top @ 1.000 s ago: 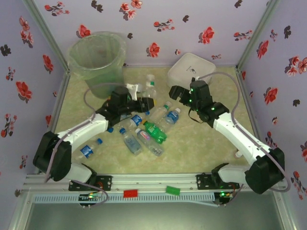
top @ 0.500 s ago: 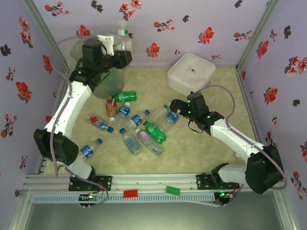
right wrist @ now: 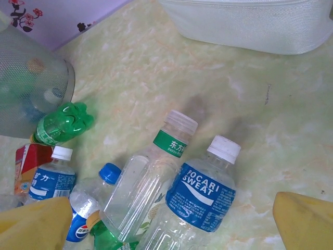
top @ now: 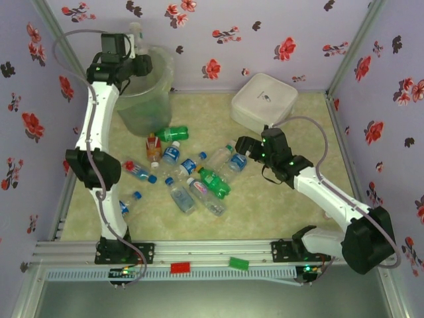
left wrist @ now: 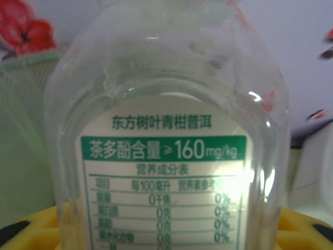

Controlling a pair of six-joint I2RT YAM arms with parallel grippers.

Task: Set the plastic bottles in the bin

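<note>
My left gripper [top: 136, 53] is raised over the rim of the pale-green bin [top: 142, 89] and is shut on a clear bottle [top: 135, 32]. In the left wrist view that bottle [left wrist: 166, 130], with its green-and-white label, stands between my yellow fingers [left wrist: 31, 229], and the bin's wall [left wrist: 26, 135] lies behind it on the left. Several bottles lie on the floor mid-table, among them a green one [top: 173, 133] and an orange-red one [top: 153, 147]. My right gripper [top: 242, 149] hangs open just above a blue-labelled bottle [right wrist: 200, 198] and a clear bottle [right wrist: 145, 182], with fingers [right wrist: 304, 219] either side.
A white square lidded box [top: 264, 101] sits at the back right, close behind my right gripper, and its side [right wrist: 250, 21] shows in the right wrist view. Flowered walls close in the back and both sides. Bare floor lies to the right of the bottles.
My left arm has lifted the clear bottle from the floor, swung it up and left, and now holds it over the bin. My right gripper has shifted slightly over the bottles.
</note>
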